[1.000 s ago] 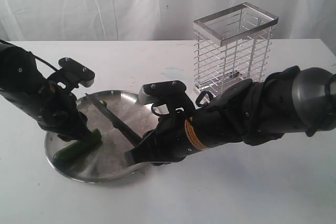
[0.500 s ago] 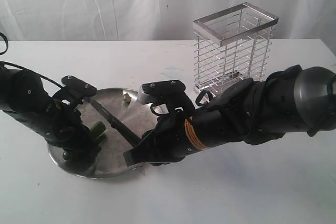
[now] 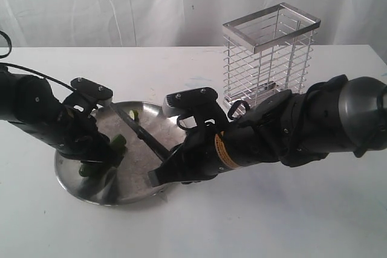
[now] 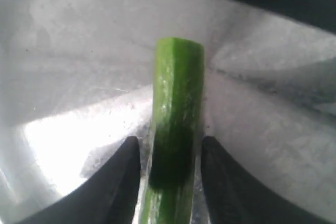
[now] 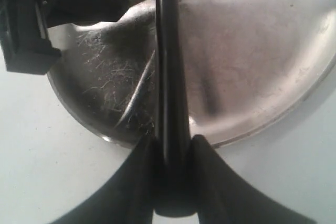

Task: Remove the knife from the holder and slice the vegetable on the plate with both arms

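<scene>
The vegetable [image 3: 117,142] is dark green with a pale cut end and lies tilted over the plate [image 3: 158,119]. My left gripper [image 3: 100,155] is opening around the vegetable [image 4: 177,93], one finger [image 4: 118,182] on each side. A small cut end piece [image 3: 134,115] rests near the plate's far rim. My right gripper [image 3: 162,172] is shut on the knife's black handle [image 5: 170,182]. The knife [image 3: 140,132] points across the plate [image 5: 252,51], and its blade [image 5: 168,51] reaches up to the vegetable. The empty holder [image 3: 269,52] stands behind the right arm.
The plate sits on a white table [image 3: 272,222] before a white curtain. The right arm's bulky forearm [image 3: 284,131] with its yellow-orange label stretches between holder and plate. The left gripper's body [image 5: 29,30] shows beside the blade in the right wrist view.
The left gripper has shifted with the vegetable, whose pale cut end now points up toward the knife. The knife has moved slightly toward the back right. A small cut piece still lies near the far rim.
</scene>
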Motion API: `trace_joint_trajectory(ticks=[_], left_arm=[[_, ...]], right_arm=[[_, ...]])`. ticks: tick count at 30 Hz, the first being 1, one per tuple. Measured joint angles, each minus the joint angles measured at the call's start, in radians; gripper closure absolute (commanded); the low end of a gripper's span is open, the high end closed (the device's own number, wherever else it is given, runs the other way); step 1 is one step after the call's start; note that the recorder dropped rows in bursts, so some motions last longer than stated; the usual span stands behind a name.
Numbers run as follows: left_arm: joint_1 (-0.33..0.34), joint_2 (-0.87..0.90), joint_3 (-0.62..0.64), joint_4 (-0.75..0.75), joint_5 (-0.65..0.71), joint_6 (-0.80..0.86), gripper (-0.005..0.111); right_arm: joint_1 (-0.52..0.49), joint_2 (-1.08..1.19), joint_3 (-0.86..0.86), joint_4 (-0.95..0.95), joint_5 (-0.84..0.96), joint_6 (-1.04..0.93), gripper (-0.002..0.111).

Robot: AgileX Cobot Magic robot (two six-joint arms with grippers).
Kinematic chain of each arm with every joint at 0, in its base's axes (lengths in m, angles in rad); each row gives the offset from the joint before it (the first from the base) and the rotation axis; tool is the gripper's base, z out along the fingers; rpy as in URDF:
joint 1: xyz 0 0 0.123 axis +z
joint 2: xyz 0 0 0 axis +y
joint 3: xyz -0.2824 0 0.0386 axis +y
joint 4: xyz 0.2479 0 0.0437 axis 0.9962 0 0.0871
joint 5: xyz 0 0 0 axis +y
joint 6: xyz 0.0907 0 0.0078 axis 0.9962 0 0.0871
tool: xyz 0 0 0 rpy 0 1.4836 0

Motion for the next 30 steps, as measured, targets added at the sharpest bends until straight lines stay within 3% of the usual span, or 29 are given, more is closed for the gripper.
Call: trace_joint_trajectory(ticks=[8, 19, 30], left_arm=[[0.0, 0.001, 0.0, -0.042, -0.027, 0.0, 0.061], [0.0, -0.157, 0.0, 0.038, -0.001, 0.0, 0.061], [0.0, -0.175, 0.0, 0.038, 0.016, 0.0, 0.061]], right_arm=[[0.0, 0.0, 0.0, 0.0, 0.002, -0.024, 0.108], [0.0, -0.001, 0.034, 0.0, -0.001, -0.046, 0.108], [0.0, -0.002, 0.079, 0.0, -0.033, -0.046, 0.108]])
